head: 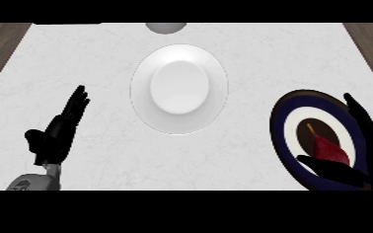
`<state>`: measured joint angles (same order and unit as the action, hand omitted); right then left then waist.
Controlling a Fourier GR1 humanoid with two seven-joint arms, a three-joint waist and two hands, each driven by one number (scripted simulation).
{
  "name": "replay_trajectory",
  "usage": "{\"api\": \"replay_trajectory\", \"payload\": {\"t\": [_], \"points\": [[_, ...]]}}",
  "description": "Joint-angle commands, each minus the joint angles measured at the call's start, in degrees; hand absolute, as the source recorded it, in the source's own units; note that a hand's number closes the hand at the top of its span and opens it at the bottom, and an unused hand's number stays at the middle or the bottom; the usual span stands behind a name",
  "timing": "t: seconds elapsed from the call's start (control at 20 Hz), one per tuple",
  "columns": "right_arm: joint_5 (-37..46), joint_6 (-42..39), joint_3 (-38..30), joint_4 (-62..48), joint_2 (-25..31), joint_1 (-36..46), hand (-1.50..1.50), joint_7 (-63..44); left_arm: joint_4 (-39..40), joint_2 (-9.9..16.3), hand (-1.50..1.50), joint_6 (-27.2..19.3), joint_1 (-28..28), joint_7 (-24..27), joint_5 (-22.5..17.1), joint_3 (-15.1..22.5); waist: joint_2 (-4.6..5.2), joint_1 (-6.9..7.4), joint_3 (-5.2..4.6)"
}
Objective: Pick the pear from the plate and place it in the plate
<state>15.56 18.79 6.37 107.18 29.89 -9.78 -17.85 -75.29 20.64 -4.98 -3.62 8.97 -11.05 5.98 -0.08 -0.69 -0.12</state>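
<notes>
Right robot hand (342,170): open beside red pear (331,150) on dark plate (287,128).
Left robot hand (62,126): fingers straight, resting.
Risk: pear may slip before reaching white plate (146,103).

One head-height view looks steeply down on the counter (87,59), facing twelve o'clock. A white plate (179,89) sits centre; a dark plate (287,128) at four o'clock is cut by the edge.

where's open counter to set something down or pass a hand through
Bare counter lies between the left robot hand and white plate, and between that and the navy plate. Crowded at right: the right robot hand is beside the pear.
</notes>
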Motion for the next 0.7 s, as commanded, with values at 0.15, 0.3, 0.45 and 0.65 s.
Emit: {"api": "replay_trajectory", "payload": {"t": [0.15, 0.3, 0.45, 0.65], "points": [[2.4, -14.3, 1.4, 3.1, 11.0, 0.0, -1.5, -16.4, 2.2, -0.3, 0.0, 1.6, 0.5, 3.7, 0.4, -0.7, 0.2, 0.86, -0.07], [-1.2, -21.7, 0.6, 10.2, 15.1, -1.6, -1.5, -24.2, 0.7, -0.7, 0.0, 0.6, -0.1, -0.3, 0.8, -0.1, -0.06, 0.18, -0.01], [-1.2, -22.7, 1.4, 4.7, 10.2, 2.5, -1.5, -26.4, 4.1, -1.9, 0.0, 1.5, 0.1, 4.0, 2.1, -0.9, 0.14, 0.67, 0.08], [-3.0, -28.8, -0.6, 6.9, 12.1, 2.3, -1.5, -31.8, -4.0, -1.1, 0.0, 1.1, 2.0, -1.8, 1.6, -1.3, 0.01, 0.88, 0.11]]}}
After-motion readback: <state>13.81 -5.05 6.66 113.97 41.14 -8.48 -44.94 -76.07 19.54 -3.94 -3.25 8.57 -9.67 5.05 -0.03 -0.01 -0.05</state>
